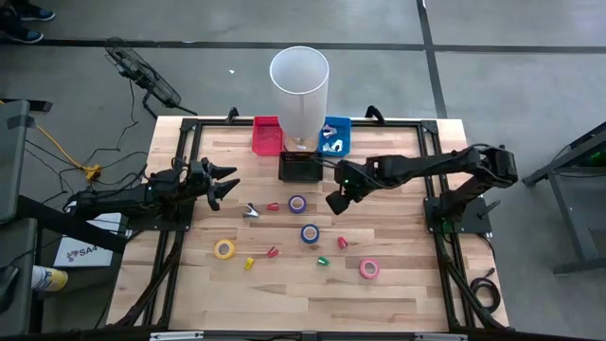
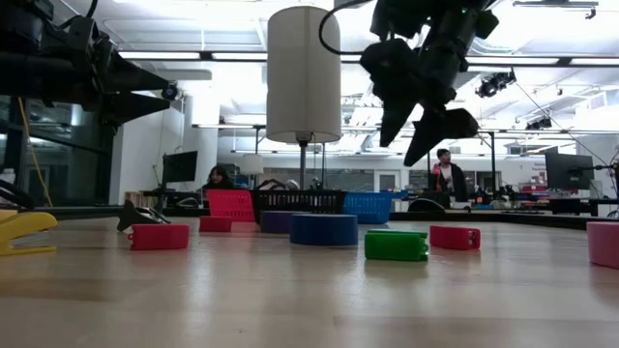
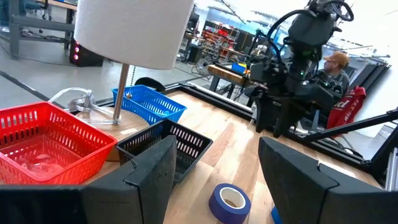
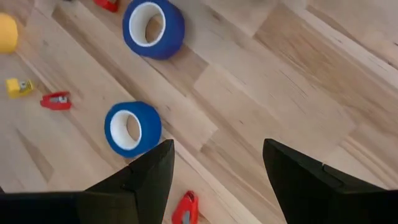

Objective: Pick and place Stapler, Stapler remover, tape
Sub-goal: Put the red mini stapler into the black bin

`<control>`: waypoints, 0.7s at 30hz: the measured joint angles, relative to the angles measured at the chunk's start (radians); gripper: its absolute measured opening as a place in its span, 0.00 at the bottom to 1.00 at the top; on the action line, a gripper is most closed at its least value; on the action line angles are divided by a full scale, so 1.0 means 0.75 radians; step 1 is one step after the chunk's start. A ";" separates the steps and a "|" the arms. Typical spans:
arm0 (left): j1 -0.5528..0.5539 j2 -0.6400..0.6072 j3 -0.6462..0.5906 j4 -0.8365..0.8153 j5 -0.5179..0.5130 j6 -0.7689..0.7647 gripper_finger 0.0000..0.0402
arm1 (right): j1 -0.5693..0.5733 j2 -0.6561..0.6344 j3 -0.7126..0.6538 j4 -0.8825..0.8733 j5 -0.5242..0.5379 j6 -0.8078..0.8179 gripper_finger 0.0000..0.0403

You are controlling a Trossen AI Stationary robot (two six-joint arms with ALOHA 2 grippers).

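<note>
Two blue tape rolls [image 1: 297, 204] [image 1: 310, 233], a yellow roll [image 1: 223, 249] and a pink roll [image 1: 368, 268] lie flat on the wooden table. Small staplers lie among them: red [image 1: 273, 206] [image 1: 342, 242], green [image 1: 322, 261] and yellow [image 1: 249, 263]. A silvery stapler remover [image 1: 251, 210] lies left of the blue rolls. My right gripper [image 1: 335, 203] hangs open above the table, right of the blue rolls [image 4: 132, 129] [image 4: 153, 28], and slants down. My left gripper [image 1: 225, 185] waits open and level at the table's left side.
A red basket [image 1: 267, 134], a blue basket [image 1: 335, 134] and a black basket [image 1: 299, 167] stand at the table's far edge around a tall white cylinder [image 1: 299, 83]. People sit in the room beyond the table.
</note>
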 joint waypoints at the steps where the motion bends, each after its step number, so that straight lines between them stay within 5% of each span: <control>1: 0.000 0.000 0.000 0.000 0.000 0.000 0.56 | 0.004 0.010 0.000 0.010 -0.001 0.011 0.59; 21: 0.000 0.000 0.000 0.000 0.000 0.000 0.56 | 0.088 0.067 0.000 0.171 -0.036 0.011 0.59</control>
